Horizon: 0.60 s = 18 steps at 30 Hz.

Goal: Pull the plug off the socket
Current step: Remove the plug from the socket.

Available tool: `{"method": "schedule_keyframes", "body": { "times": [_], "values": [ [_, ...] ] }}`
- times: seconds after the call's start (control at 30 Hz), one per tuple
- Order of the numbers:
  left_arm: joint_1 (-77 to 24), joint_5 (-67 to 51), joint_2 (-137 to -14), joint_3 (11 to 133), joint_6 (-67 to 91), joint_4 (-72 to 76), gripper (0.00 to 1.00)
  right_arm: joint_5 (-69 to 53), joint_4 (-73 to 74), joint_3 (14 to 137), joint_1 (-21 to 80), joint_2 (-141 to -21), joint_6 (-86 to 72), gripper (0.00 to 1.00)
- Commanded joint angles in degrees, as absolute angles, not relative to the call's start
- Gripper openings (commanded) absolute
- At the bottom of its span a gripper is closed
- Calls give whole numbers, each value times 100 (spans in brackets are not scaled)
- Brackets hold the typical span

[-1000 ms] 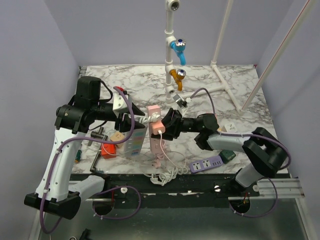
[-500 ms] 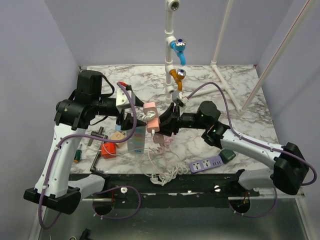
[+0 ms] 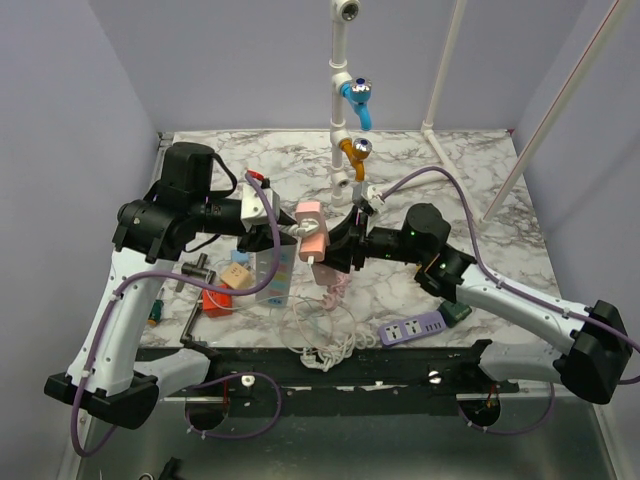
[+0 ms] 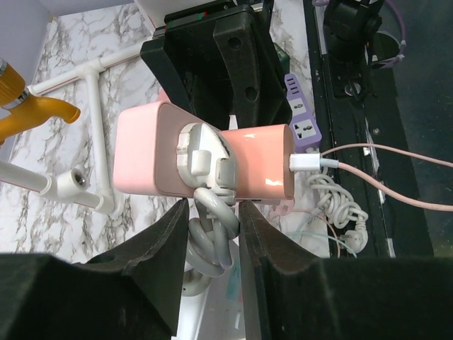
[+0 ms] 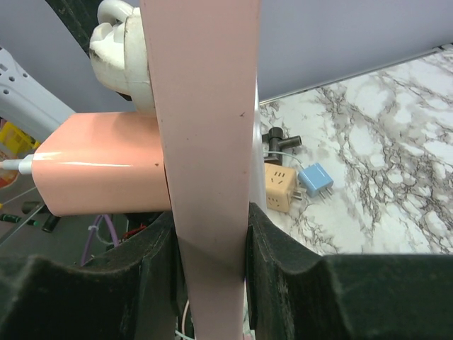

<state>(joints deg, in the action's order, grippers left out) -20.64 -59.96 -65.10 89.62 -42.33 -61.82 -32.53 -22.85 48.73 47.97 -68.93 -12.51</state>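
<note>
Clamping pink socket point(image 5: 205, 142): right jaws. Left jaws pinching cord point(image 4: 212, 237) under white plug point(image 4: 202, 152).

Top external: fixed high, above and behind the arm bases; looks down and forward over the whole marble table point(image 3: 480, 180); distant, with the pink socket block point(image 3: 312, 235) near frame centre.

Left wrist: very close to the pink socket block point(image 4: 141, 156), facing the side that carries the white plug point(image 4: 202, 152); left gripper point(image 4: 212, 216) at the bottom edge; purple power strip point(image 4: 306, 124) beyond the block; top external also catches that purple power strip point(image 3: 412, 327).

Right wrist: closer yet, sighting along the narrow edge of the pink socket block point(image 5: 212, 106); right gripper point(image 5: 209, 219) flanking it below; tan adapter point(image 5: 279, 188) on marble behind the block.

All three views share the block.
</note>
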Motion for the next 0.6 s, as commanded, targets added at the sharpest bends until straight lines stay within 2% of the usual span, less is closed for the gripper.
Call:
{"method": "schedule_keyframes", "body": {
  "times": [0.0,0.07,0.57],
  "values": [
    [-2095,-5813,-6531,9055,-4166,-6384,9,-3071,-1947,5250,4847,-6690,-884,1],
    [-2133,-5815,-6618,9159,-4175,-6506,0,-3038,-1788,5327,4854,-6655,-787,1],
    [-2296,-6112,-6665,9341,-4338,-6824,0,-2124,-1368,5230,4750,-6890,-912,1]
  ]
}}
